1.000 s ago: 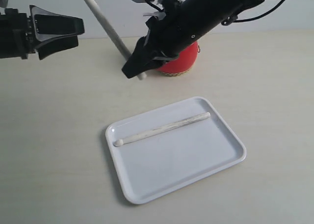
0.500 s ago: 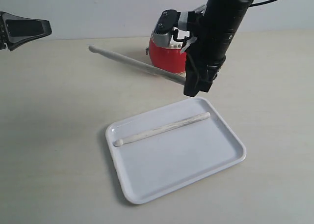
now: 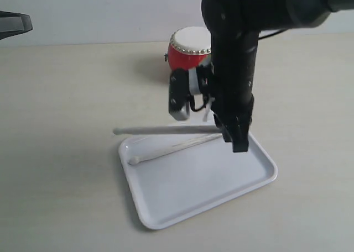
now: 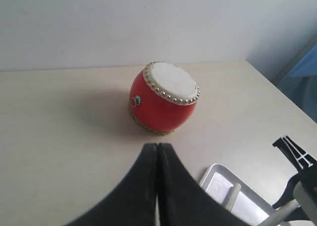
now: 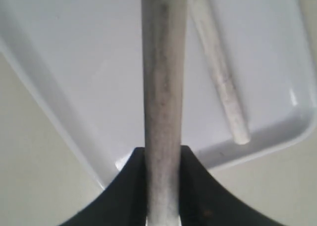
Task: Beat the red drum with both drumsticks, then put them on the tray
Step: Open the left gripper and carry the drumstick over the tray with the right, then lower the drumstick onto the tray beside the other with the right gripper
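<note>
Right now the right gripper (image 3: 237, 141) clamps one drumstick (image 3: 160, 130) level above the tray (image 3: 193, 181), centre frame; upper left, the left gripper (image 3: 25, 24) sits closed, empty.

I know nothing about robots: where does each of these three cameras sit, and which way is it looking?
Exterior view: off the arms, raised, looking down at the table; shows the right arm, its right gripper clamping the held drumstick over the tray.
Left wrist view: at the left wrist, facing the red drum past the shut left gripper.
Right wrist view: at the right wrist, looking down the held drumstick onto the lying drumstick.
Shared: all three show the tray.
</note>
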